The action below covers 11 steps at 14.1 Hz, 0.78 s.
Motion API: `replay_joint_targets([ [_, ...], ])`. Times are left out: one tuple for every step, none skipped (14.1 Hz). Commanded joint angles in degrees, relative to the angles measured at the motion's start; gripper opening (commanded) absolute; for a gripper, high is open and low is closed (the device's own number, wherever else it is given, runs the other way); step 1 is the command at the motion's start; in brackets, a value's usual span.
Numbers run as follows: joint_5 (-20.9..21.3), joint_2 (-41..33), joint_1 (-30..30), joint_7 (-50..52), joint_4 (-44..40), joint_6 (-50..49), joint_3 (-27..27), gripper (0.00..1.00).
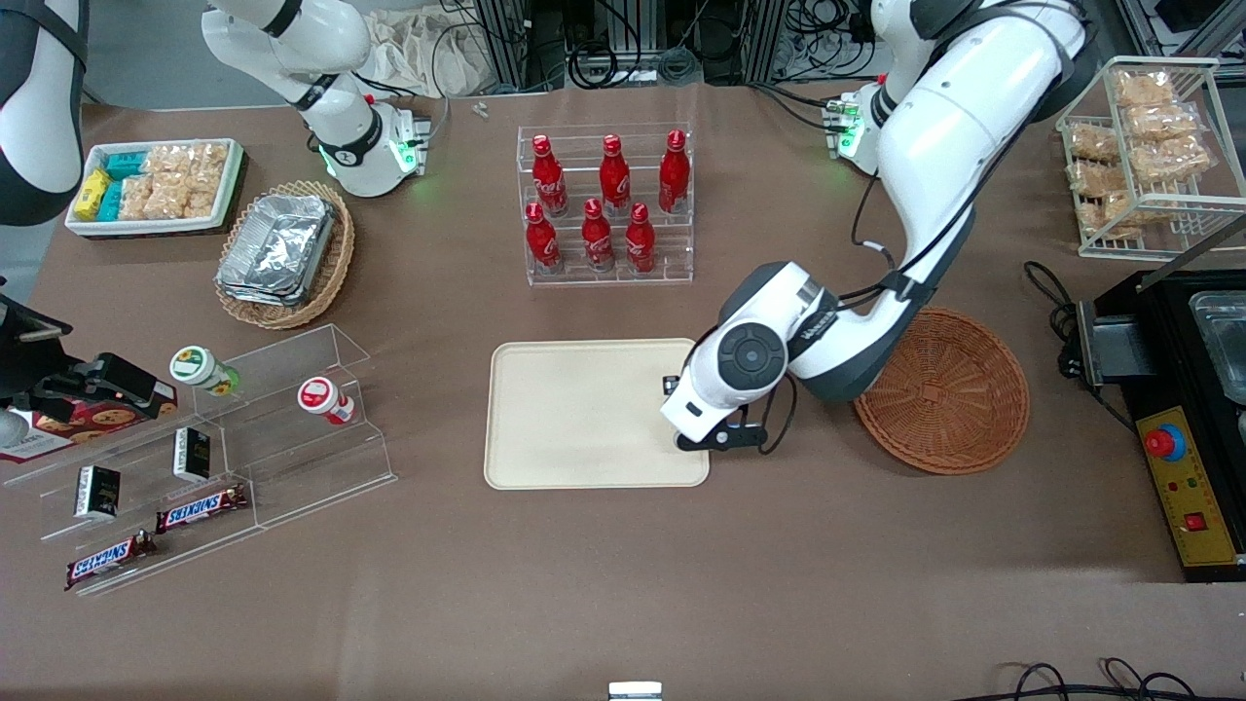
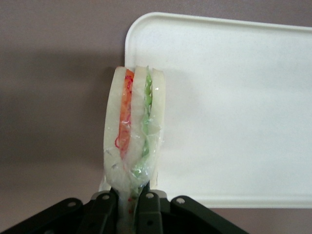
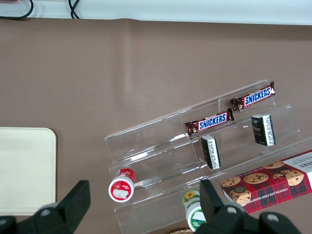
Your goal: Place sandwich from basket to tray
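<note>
The gripper [image 2: 127,207] is clamped narrow on the sandwich [image 2: 134,126], pinching the wrapped wedge by one end so that it projects out past the fingertips with its filling layers edge-on to the wrist camera. The sandwich is therefore out of the basket [image 1: 959,394], which sits beside the arm toward the working arm's end of the table and shows nothing in it. In the front view the gripper [image 1: 693,440] hangs over the edge of the tray [image 1: 574,414] nearest the basket, close to a corner; the wrist view agrees, with the sandwich lying across the tray's [image 2: 219,97] rim, part over the tray and part over the table. Step in hand, as judged: carry and placement, late in the task. The next move calls for travel further in over the tray floor, a descent until the wedge rests, then release.
</note>
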<state>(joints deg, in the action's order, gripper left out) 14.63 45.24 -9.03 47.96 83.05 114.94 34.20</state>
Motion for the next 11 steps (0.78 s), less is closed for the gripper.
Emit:
replay_joint_targets([
  [3.9, 2.8, -2.7, 4.2, -1.7, 2.0, -0.6, 0.0],
  [4.7, 3.4, -2.8, 4.3, -1.7, 2.1, -0.7, 0.0],
  [5.1, 3.7, -2.8, 4.3, -1.7, 2.1, -0.7, 0.0],
  [5.1, 4.2, -2.8, 4.3, -1.7, 2.1, -0.7, 0.0],
  [5.1, 4.2, -2.8, 4.3, -1.7, 2.1, -0.7, 0.09],
  [5.0, 4.2, -2.8, 4.3, -1.8, 2.1, -0.7, 0.08],
  [4.9, 4.1, -2.8, 4.6, -2.2, 2.1, -0.7, 0.02],
  [4.9, 4.1, -2.8, 5.1, -2.2, 2.1, -0.7, 0.0],
  [4.9, 4.1, -2.8, 5.1, -2.3, 2.1, -0.7, 0.0],
  [5.0, 4.2, -2.9, 5.1, -2.3, 2.4, -0.7, 0.0],
  [5.0, 4.2, -2.9, 5.0, -2.3, 3.5, -0.7, 0.0],
])
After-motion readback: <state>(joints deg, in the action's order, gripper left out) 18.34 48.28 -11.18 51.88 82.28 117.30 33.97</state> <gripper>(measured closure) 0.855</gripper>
